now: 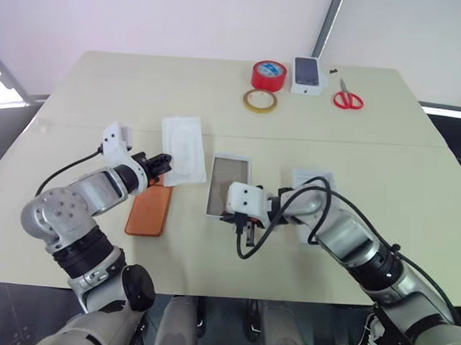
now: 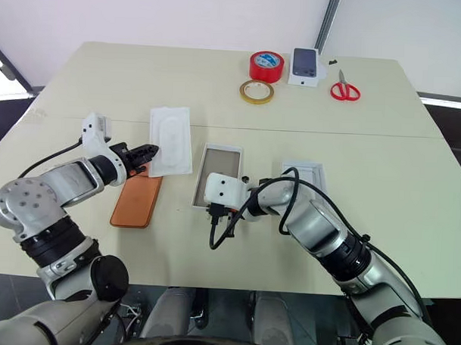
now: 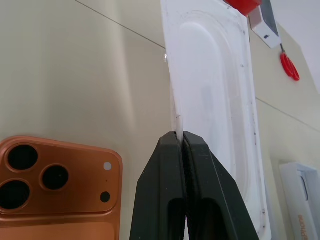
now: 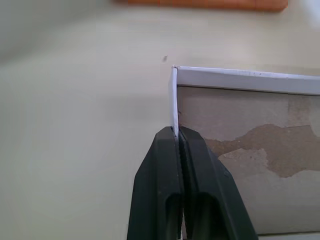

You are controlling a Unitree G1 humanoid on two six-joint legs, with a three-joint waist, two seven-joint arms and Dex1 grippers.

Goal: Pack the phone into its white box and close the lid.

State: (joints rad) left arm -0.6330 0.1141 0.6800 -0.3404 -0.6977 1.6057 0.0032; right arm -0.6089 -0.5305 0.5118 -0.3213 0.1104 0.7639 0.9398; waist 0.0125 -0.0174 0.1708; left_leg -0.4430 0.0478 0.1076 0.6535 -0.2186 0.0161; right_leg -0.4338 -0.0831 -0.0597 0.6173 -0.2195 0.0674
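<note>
Beside the phone [image 1: 148, 208] on the surface [image 1: 81, 122], the left gripper [image 3: 180, 137] pinches the white insert [image 3: 212, 95] and the right gripper [image 4: 176, 132] pinches the white box [image 4: 245, 80] wall, fingers [image 4: 157, 170] closed.

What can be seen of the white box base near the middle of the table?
The white box is a shallow cardboard tray with thin raised white walls and a brownish, patchy floor that looks scuffed or torn. It is empty and lies flat on the table, right of the orange phone, which lies apart from it. The right gripper is pinched shut on one wall near a corner of the box.
</note>
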